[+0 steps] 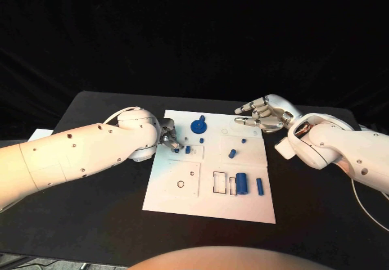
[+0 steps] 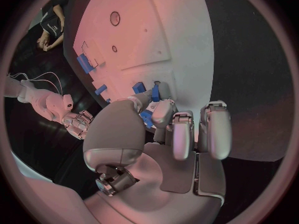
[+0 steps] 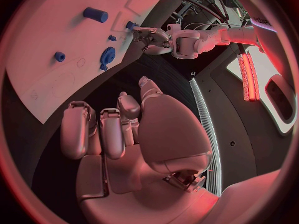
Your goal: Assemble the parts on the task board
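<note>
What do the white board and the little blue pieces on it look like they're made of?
The task board looks like matte white plastic or painted sheet: flat, thin, no glare. The blue parts look like matte plastic, possibly printed, with uniform colour and dull surfaces. Neither is certain.

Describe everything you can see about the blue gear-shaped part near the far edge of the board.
The blue gear is a flat toothed disc, plastic by the look, with a small blue piece at its far rim. It sits on the white task board near the far edge, between the two hands, and neither touches it. The right wrist view shows it too, with teeth around its rim.
</note>
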You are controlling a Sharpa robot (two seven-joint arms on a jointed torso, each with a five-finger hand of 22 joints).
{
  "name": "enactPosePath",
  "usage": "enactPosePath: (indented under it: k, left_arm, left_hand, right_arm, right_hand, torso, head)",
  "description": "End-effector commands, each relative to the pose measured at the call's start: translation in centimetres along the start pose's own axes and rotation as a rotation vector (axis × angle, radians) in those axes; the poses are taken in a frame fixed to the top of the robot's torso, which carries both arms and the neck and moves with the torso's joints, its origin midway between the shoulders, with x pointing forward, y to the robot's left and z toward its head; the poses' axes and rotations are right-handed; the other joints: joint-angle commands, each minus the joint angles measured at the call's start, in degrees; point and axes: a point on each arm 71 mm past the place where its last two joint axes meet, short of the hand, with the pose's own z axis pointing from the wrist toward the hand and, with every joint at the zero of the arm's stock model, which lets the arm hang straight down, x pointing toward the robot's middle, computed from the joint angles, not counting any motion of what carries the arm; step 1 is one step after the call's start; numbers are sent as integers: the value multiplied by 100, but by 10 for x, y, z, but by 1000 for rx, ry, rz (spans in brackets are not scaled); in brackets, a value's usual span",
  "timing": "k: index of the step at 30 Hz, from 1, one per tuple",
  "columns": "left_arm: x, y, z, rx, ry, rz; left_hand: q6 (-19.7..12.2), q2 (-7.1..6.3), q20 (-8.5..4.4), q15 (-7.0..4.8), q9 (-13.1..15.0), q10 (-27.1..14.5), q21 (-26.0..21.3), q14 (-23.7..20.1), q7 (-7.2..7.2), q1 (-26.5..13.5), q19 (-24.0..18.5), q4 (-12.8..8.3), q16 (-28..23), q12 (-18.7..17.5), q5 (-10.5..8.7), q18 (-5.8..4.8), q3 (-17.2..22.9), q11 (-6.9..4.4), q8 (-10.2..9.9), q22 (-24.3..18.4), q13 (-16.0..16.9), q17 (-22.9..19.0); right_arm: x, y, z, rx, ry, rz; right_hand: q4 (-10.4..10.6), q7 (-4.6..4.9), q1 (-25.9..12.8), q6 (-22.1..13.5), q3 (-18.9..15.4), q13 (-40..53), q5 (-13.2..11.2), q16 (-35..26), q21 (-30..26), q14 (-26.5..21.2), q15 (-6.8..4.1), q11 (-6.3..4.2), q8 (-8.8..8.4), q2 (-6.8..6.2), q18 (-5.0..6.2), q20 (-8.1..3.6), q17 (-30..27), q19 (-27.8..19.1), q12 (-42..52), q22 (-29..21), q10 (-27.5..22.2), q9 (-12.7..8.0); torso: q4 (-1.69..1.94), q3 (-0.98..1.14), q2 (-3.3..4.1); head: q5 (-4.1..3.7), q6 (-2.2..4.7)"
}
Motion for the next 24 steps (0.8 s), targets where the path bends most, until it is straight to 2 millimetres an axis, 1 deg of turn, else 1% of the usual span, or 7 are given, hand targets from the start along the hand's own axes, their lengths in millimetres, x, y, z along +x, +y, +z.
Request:
enactPosePath:
  k: [1,8,15,19,24]
  left_arm:
    - [3,1,1,-9,36,33]
    - [4,5,2,-26,65,70]
    - [4,5,3,-30,64,85]
    - [4,4,4,-28,60,82]
    - [4,2,5,-25,56,75]
  left_hand:
    - [-10,100,-26,-6,-9,23,-16,603,-40,35,174,-223,17,-24,9,-43,235,10,29,648,-9,1509]
    - [-15,72,-22,-2,-4,27,-16,603,-43,29,175,-232,17,-15,-2,-44,210,10,32,651,4,1509]
    - [-9,-32,-16,-2,10,44,-12,603,-54,30,179,-288,17,8,-6,-46,126,4,50,662,34,1509]
    - [4,-91,-15,-2,15,52,-13,603,-59,-33,180,-264,17,13,-7,-46,21,2,59,665,42,1509]
    - [16,-100,-15,-4,14,55,-14,603,-64,-89,180,-219,17,13,-7,-46,-60,-1,61,667,45,1509]
  right_arm:
    - [2,0,0,-6,15,0]
    - [2,0,0,-5,16,1]
    - [2,0,0,-5,17,1]
    - [3,0,0,-5,18,2]
    - [3,0,0,-5,18,2]
  right_hand:
    - [-19,6,-10,27,-25,-4,27,-25,-27,346,-28,13,18,52,96,-4,468,-46,-9,-5,-35,7]
    - [-19,6,-10,27,-25,-4,27,-25,-27,346,-28,13,18,52,96,-4,468,-46,-9,-5,-35,7]
    - [-13,6,-22,29,-29,-2,27,-22,-29,347,-27,13,20,60,97,-4,473,-47,-2,-8,-32,8]
    - [-13,6,-22,29,-29,-2,27,-22,-29,347,-27,13,20,60,97,-4,473,-47,-2,-8,-32,8]
    - [-13,6,-22,29,-29,-2,27,-22,-29,347,-27,13,20,60,97,-4,473,-47,-2,-8,-32,8]
  torso:
    - [2,0,-1]
    - [4,-3,0]
    - [4,-5,2]
    - [0,-5,0]
    - [2,-4,1]
  head:
    - [-4,-10]
    - [-3,-20]
    - [-1,-30]
    - [2,-32]
    - [-3,-32]
